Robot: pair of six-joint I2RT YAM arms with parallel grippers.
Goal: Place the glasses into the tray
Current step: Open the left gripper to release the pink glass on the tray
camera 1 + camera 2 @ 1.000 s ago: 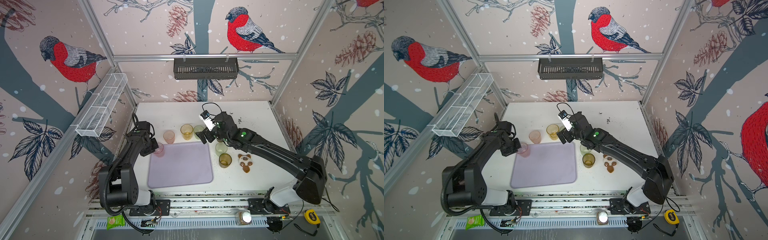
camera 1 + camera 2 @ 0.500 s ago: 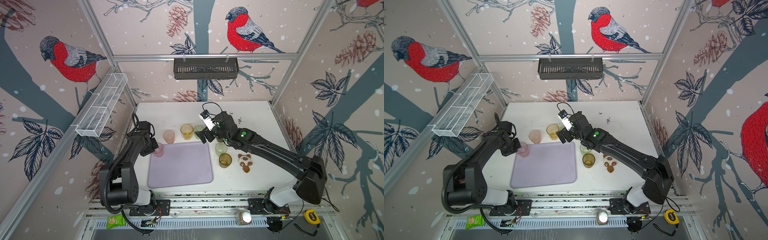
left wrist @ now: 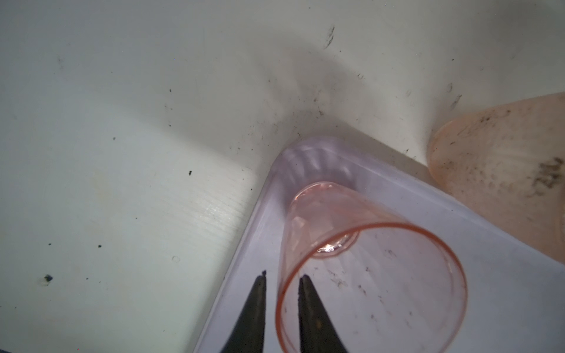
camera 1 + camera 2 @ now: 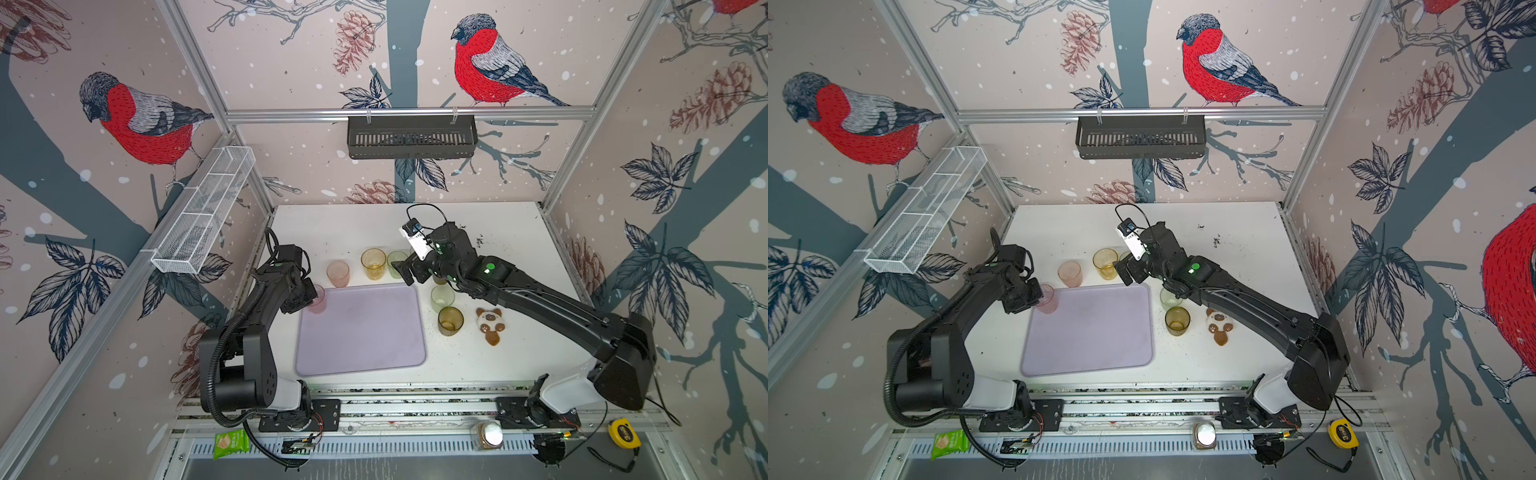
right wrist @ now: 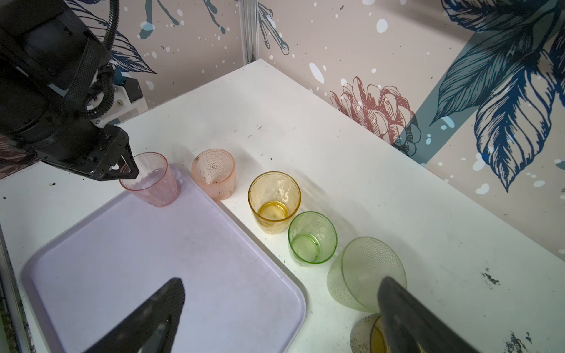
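Note:
A clear pink glass [image 3: 367, 269] stands upright in the far left corner of the lavender tray [image 4: 361, 332]. My left gripper [image 3: 282, 276] is slightly open, one finger inside the rim and one outside, with a gap at the outer finger. Behind the tray stand a frosted pink glass [image 4: 337, 273], an amber glass [image 4: 372, 263] and a green glass [image 4: 395, 264]. My right gripper [image 5: 281, 281] hangs wide open over the tray's far right corner, holding nothing. A pale frosted glass [image 5: 367, 272] stands by one of its fingers. A pale green glass [image 4: 442, 297] and a brown-olive glass [image 4: 450, 321] stand right of the tray.
A small panda toy [image 4: 490, 326] lies right of the brown-olive glass. A black slotted basket [image 4: 411, 137] hangs on the back wall and a white wire basket [image 4: 203, 212] on the left wall. A lidded jar [image 4: 488, 434] and a tape measure [image 4: 623, 434] sit below the table's front edge.
The left jaws have parted a little from the pink glass's rim. The glass stays in the tray corner, and neither arm has visibly shifted.

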